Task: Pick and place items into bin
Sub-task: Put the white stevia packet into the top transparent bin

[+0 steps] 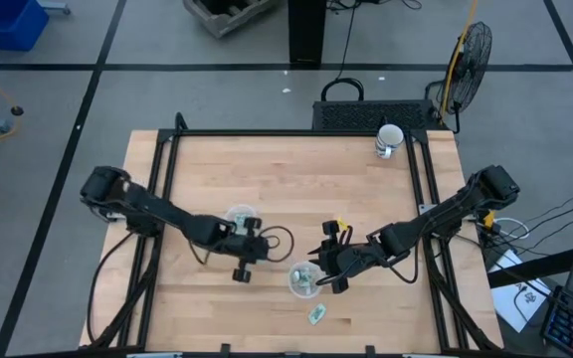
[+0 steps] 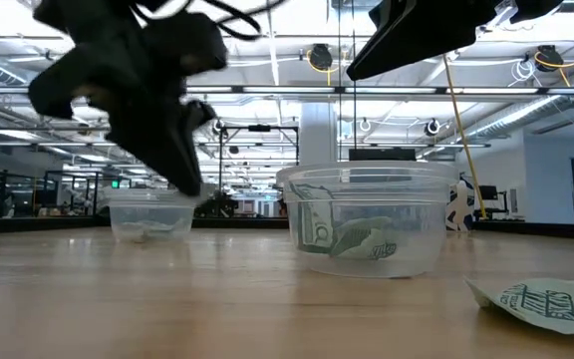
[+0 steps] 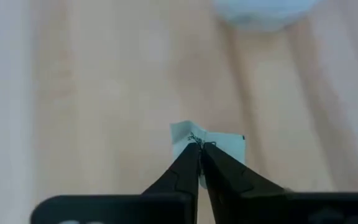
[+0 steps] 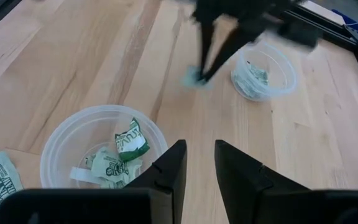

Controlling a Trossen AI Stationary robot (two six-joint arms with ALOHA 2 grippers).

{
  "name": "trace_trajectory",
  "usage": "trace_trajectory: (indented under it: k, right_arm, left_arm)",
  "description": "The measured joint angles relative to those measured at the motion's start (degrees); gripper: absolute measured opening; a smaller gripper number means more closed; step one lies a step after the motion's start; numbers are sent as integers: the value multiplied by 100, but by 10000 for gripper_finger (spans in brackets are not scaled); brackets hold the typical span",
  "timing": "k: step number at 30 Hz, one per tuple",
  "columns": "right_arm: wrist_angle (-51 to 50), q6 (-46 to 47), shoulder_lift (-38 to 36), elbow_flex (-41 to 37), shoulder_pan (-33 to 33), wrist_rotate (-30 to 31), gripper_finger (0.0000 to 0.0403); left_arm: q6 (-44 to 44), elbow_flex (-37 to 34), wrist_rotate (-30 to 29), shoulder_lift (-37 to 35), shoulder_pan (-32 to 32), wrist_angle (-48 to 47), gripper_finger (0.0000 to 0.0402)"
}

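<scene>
Left hand (image 3: 200, 147) pinched shut on a packet (image 3: 219, 144), low over the tabletop (image 1: 296, 189). Right hand (image 4: 199, 155) slightly open, empty, at 3 o'clock of the packet-filled cup (image 4: 104, 155). Loose packet (image 1: 316, 315) at the cup's 6 o'clock.

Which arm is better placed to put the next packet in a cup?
Left: its tool is shut on a packet near the left cup. The right tool is open, empty.

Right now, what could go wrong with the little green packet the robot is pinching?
The left gripper pinches the packet near its middle, but it might still slip out before reaching a cup. In the right wrist view it hangs over bare wood beside the far cup, so a drop there would miss. The right gripper, fingers open, waits by the near cup; the arms could bump.
</scene>
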Motion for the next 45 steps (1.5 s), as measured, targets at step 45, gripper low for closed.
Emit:
trace_trajectory:
  k: [45]
  right_arm:
    - [-86,132,0,-2,10,-25,75]
  left_arm:
    - [-841,-1565,-531,-1700,1176,-440,57]
